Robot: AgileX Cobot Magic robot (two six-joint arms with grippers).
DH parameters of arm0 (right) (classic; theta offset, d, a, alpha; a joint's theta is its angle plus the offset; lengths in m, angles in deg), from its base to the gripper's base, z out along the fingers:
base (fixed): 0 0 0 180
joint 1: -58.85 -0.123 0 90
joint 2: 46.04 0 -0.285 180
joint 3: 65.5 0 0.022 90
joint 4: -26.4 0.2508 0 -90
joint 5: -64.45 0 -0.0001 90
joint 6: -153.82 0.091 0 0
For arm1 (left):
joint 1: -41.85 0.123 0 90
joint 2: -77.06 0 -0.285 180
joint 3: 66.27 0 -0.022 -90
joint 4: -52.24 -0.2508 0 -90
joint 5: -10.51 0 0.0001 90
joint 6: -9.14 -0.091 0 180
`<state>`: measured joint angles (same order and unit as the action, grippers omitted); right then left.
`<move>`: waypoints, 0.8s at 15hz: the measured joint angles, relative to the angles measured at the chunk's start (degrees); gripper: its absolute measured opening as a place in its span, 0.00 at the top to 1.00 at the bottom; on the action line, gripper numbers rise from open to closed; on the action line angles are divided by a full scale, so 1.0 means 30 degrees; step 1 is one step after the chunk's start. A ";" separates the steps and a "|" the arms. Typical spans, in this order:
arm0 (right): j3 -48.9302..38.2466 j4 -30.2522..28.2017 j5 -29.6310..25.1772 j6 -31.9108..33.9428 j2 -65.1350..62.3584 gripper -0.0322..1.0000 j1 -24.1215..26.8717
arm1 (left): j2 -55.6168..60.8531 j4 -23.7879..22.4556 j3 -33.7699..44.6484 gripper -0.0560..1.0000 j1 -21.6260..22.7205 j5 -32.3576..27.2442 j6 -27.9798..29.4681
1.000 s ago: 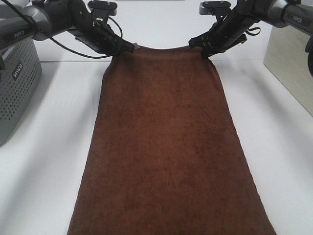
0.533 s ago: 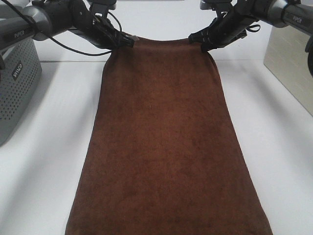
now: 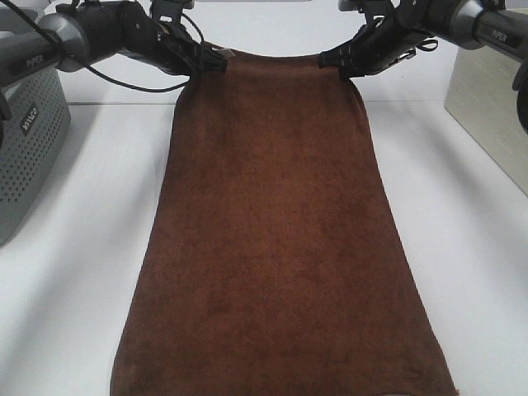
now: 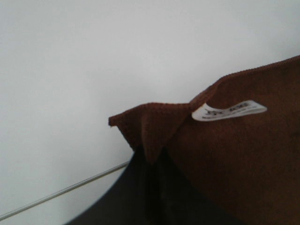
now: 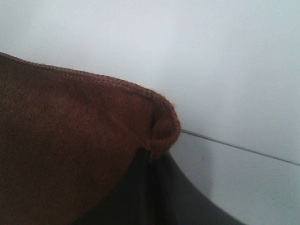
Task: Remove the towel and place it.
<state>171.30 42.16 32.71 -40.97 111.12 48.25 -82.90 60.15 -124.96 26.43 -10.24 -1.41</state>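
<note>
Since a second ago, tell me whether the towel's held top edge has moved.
Yes. The towel's top edge, pinched by the left claw and right claw, has risen up the frame relative to the grey basket.

White table [image 3: 66, 272]; white wall [image 3: 264, 33]

Both arms reached in from the upper corners of the high view, forearms angled inward and downward. The left gripper [image 3: 216, 62] was clamped tight on one top corner of the dark brown terry-cloth towel [image 3: 276, 239]; the right gripper [image 3: 328, 61] was pinched closed on the opposite top corner, level with it.
</note>
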 joint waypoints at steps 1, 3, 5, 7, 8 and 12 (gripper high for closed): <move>0.0000 0.0000 0.0420 0.0000 0.0057 0.96 0.0000 | -0.0210 0.0000 0.0000 0.95 0.0000 0.0306 0.0000; 0.0000 0.0000 0.1012 0.0000 0.0286 0.96 0.0000 | -0.0535 0.0000 0.0000 0.95 0.0000 0.0726 0.0000; 0.0000 -0.0019 0.1261 0.0000 0.0668 0.96 0.0000 | -0.0783 0.0000 0.0000 0.95 0.0000 0.1318 0.0000; 0.0000 -0.0019 0.1623 0.0000 0.1165 0.96 0.0000 | -0.0974 0.0000 0.0000 0.95 0.0000 0.1738 0.0000; 0.0000 -0.0019 0.1700 0.0000 0.1394 0.96 0.0000 | -0.1127 0.0000 0.0000 0.95 0.0000 0.2005 0.0000; 0.0000 -0.0019 0.2273 0.0000 0.1948 0.96 0.0000 | -0.1910 -0.0038 0.0000 0.95 0.0000 0.2712 0.0000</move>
<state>171.30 42.10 39.53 -40.97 116.97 48.25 -88.63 60.03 -124.96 26.43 -2.10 -1.41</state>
